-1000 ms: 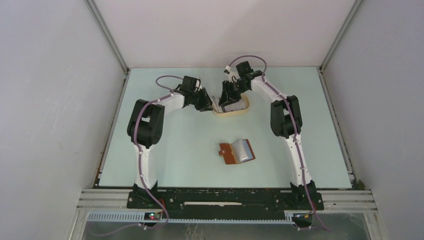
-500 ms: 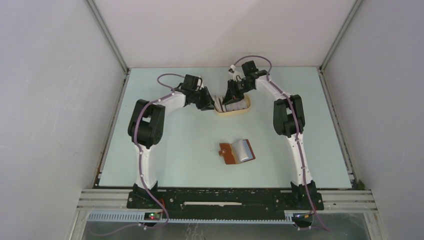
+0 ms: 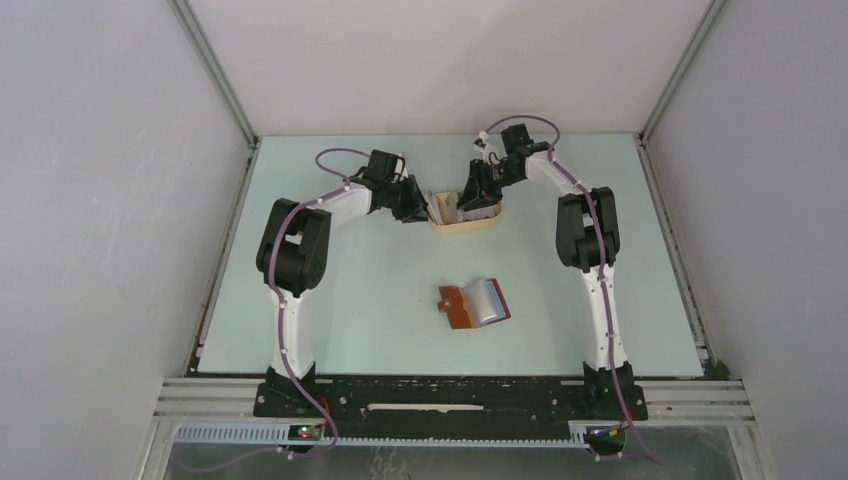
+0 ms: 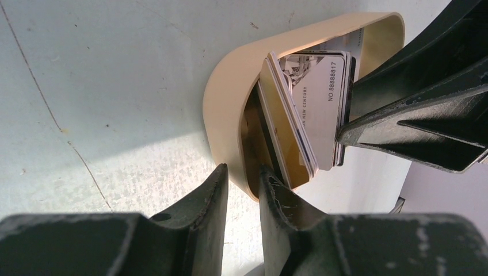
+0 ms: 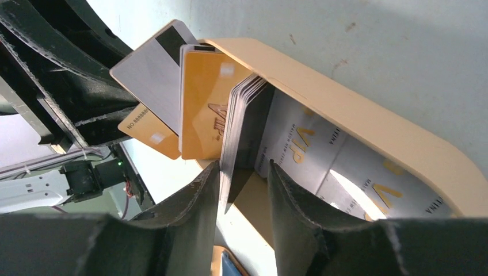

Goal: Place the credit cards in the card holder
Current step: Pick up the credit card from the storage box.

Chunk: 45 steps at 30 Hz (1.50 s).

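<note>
The pale green table [image 3: 330,300] is carrying everything. The left arm [image 3: 300,240] and right arm [image 3: 585,225] are both reaching to its far middle, where they are meeting over the tan tray [image 3: 466,225]. The card holder [image 3: 455,305] is lying open and flat near the table's centre, well apart from the tray and closer to the arm bases. A silvery-grey sheet [image 3: 486,300] is covering its right half, and the overhead view is too small to tell whether that is a card tucked into a pocket.

The credit cards [image 5: 244,109] are sitting in the tray. A thick stack of them is standing on edge at the tray's left end. A gold card [image 5: 204,98] and a grey striped card [image 5: 152,75] are leaning away from the stack over the rim, while other cards [image 5: 305,149] are lying flat on the tray floor.

The left gripper [image 4: 241,169] is nipping the tray's rounded end wall, with one finger outside and one inside. The right gripper [image 5: 244,167] is straddling the lower edge of the upright stack, which is lying against one finger. A sliver of gap is showing on the other side, so it cannot be told whether the fingers are truly squeezing the stack.
</note>
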Each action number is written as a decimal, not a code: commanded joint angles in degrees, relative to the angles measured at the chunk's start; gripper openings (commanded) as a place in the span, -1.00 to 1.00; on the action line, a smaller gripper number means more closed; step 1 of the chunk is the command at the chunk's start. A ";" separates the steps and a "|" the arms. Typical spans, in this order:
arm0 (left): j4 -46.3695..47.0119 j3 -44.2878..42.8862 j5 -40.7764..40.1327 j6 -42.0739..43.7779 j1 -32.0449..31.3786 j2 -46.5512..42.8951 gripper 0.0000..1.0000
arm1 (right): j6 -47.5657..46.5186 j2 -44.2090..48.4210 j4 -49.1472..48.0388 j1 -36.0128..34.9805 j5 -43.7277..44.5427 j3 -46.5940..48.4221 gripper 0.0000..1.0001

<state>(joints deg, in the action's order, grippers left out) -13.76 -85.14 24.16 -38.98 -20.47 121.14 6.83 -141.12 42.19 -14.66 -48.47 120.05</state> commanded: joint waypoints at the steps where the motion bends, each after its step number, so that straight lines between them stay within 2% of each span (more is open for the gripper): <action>1: 0.25 -3.34 0.01 1.13 -0.34 0.41 -0.38 | -0.06 1.63 -0.41 0.50 -3.56 -0.43 -0.05; 8: 0.05 -3.19 0.10 1.19 -0.54 0.35 -0.38 | 1.70 -0.24 -1.21 0.50 -5.62 0.50 0.13; 20: -0.80 -3.97 0.10 1.36 -0.88 1.01 -0.38 | 6.49 -2.39 -4.53 -0.50 -10.68 0.91 0.16; 24: -1.11 -4.28 0.18 1.45 -0.97 1.15 -0.38 | 6.63 -2.74 -4.75 -1.58 -9.67 1.16 0.19; 32: -2.01 -4.64 -0.60 1.80 -1.06 1.03 -0.38 | 5.40 -3.00 -3.36 -2.06 -6.64 2.56 0.11; 45: -2.82 -5.03 -1.30 2.42 -0.98 0.70 -0.37 | 7.05 0.41 -6.21 0.93 -11.51 -0.14 0.03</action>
<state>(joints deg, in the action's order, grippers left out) -16.93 -86.80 23.46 -37.93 -21.21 122.08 12.53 -144.38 37.89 -14.39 -56.84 120.36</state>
